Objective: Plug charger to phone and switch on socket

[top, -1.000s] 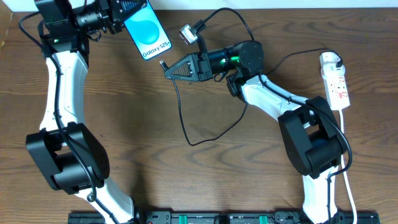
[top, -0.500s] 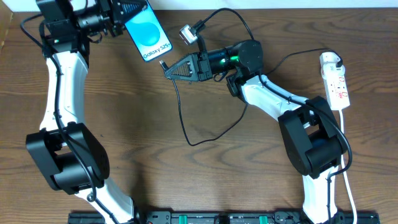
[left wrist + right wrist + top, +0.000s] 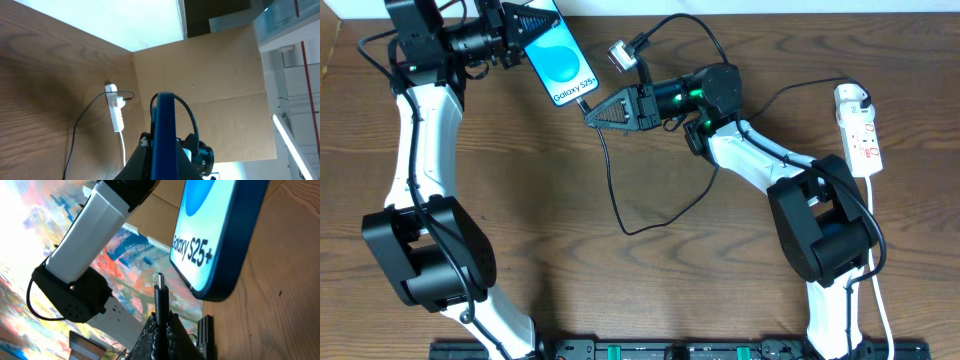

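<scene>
Holds the phone point(image 3: 563, 62) up at the far side of the desk point(image 3: 520, 200), screen to the ceiling. Has the left gripper point(image 3: 528, 22) clamped on its upper end, so that the lower edge is left free and turned toward the other arm. Pinches the charger point(image 3: 610, 190) just behind its small plug tip point(image 3: 159, 287), with the right gripper point(image 3: 594, 112) closed on the cable. Leaves only a short stiff stub ahead of the grip for aiming. Points that tip at the bottom edge of the phone, just beside it and not yet in. Cannot tell from the right wrist view whether tip and port truly line up, the port itself being out of sight. Lets the rest of the cable trail in slack loops over the desk, hence no pull on the tip. Leaves the socket point(image 3: 860, 135) flat at the right edge of the desk, well apart from the left arm. Has the white plug head point(image 3: 852, 97) at its far end, and the socket to be turned on only once the phone end is home.
</scene>
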You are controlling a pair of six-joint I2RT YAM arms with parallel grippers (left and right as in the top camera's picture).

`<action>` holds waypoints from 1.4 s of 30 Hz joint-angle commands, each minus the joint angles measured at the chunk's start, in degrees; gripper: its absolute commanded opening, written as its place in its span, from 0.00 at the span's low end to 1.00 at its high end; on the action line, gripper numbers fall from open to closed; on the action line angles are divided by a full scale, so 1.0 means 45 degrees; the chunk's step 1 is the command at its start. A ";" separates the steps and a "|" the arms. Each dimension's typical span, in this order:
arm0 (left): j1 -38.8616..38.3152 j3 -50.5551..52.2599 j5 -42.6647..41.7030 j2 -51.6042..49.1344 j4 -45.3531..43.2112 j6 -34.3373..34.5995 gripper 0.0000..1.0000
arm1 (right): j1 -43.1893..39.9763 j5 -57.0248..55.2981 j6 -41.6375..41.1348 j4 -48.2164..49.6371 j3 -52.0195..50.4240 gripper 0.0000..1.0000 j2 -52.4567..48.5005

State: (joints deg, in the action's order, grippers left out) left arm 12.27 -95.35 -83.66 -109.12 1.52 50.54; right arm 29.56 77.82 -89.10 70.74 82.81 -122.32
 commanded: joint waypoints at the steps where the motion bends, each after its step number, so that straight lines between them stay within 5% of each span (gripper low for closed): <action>1: 0.0068 -0.0107 -0.0160 0.0097 -0.0049 -0.0228 0.07 | 0.0024 0.0068 0.0296 -0.0083 0.0078 0.02 0.0039; 42: 0.0777 -0.0107 0.0510 0.0097 0.1277 -0.0340 0.07 | 0.0151 -0.0816 0.0141 -0.1661 0.0078 0.02 0.0039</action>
State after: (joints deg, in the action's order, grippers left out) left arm 15.81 -95.35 -80.03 -109.12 6.31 50.74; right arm 29.58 75.53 -89.36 63.18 82.81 -122.32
